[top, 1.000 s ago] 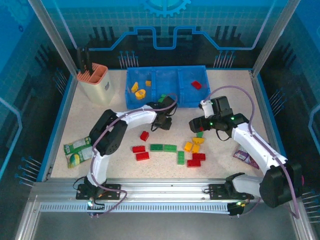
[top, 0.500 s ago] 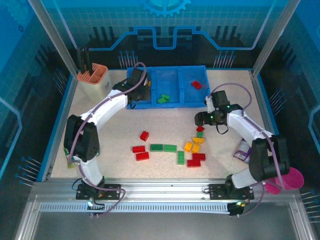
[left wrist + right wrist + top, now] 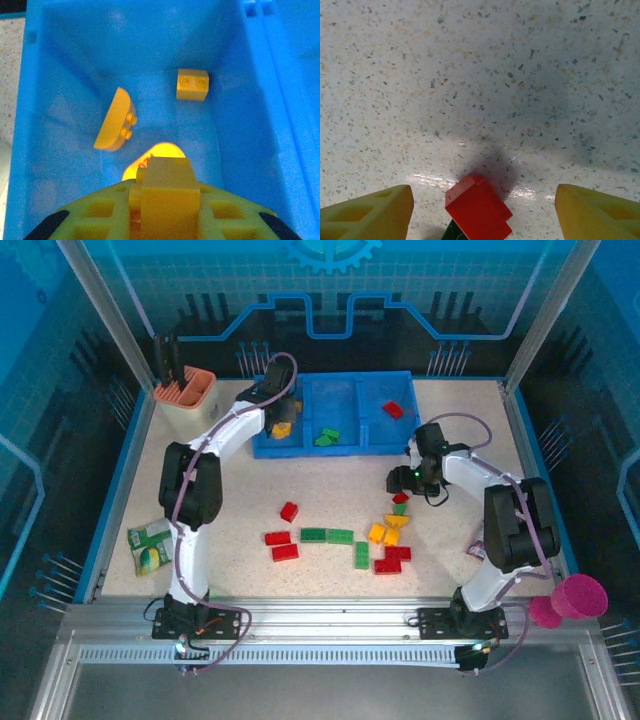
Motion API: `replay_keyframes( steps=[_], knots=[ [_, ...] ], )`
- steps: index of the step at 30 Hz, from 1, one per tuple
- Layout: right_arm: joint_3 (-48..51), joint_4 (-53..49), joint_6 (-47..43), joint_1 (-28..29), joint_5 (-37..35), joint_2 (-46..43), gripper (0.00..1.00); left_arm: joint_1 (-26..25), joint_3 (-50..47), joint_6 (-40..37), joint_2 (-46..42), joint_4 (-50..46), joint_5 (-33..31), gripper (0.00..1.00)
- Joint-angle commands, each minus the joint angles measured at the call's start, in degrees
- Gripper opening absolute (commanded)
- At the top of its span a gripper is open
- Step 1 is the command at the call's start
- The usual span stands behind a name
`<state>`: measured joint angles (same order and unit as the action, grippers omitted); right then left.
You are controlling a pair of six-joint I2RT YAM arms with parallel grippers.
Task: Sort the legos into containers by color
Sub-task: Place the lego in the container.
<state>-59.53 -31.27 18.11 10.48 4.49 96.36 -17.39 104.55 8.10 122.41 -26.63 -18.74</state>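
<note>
Note left gripper [image 3: 167, 202], clenched on yellow lego [image 3: 167, 177], relocated from mid-surface to above left container [image 3: 55, 75], which holds other yellow legos [image 3: 192, 85]; expect release next. Note right gripper [image 3: 482, 212], spread wide, lowered astride red lego [image 3: 476, 205] on surface [image 3: 470, 75]; expect grasp.

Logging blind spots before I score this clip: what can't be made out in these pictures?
- Left wrist view: the rounded yellow piece is half hidden behind the yellow brick in the left tool.
- Right wrist view: the green brick by the red brick is cut off at the bottom edge.
- Top view: the purple packet is mostly hidden by the right arm.
</note>
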Motion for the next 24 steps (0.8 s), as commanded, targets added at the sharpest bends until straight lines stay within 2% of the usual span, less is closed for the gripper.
replay_keyframes(
  steps=[1, 16, 24],
  knots=[
    [0.2, -1.2, 2.5, -0.2, -0.6, 0.4, 0.76, 0.5, 4.4, -1.5, 2.8, 0.1, -1.4, 0.19],
    [0.7, -1.6, 4.8, 0.7, -0.4, 2.6, 0.75, 1.2, 9.9, -1.5, 9.4, -1.1, -0.5, 0.28],
    [-0.9, -2.2, 5.0, 2.0, -1.3, 4.8, 0.65, 1.4, 9.1, -1.6, 8.9, -0.4, -0.1, 0.39]
  ],
)
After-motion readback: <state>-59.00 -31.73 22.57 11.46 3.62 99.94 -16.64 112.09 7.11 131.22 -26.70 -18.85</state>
